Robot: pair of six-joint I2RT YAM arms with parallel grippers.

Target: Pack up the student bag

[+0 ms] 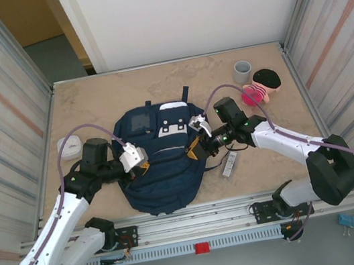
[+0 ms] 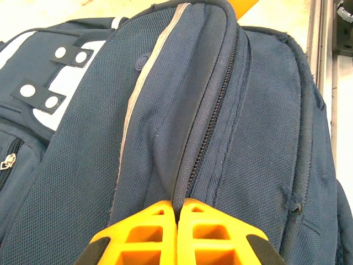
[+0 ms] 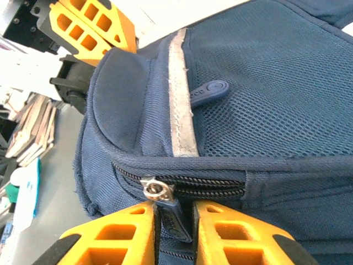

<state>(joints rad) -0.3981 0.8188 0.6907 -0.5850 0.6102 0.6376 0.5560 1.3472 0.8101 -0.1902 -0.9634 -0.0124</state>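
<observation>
The student bag (image 1: 164, 175), a navy-blue backpack with white patches and a pale stripe, lies flat in the middle of the table. My left gripper (image 1: 144, 169) is at the bag's left side. In the left wrist view its orange jaws (image 2: 177, 210) are shut on a fold of the bag's fabric (image 2: 265, 110) beside a closed zipper. My right gripper (image 1: 195, 146) is at the bag's right side. In the right wrist view its jaws (image 3: 175, 215) are closed to a narrow gap around the dark zipper pull (image 3: 176, 220), just below the metal slider (image 3: 154, 189).
A grey cup (image 1: 243, 71) and a doll in pink with black hair (image 1: 262, 85) stand at the back right. A small white object (image 1: 69, 147) lies left of the bag, and a pale stick-shaped item (image 1: 229, 164) lies right of it. Metal walls enclose the table.
</observation>
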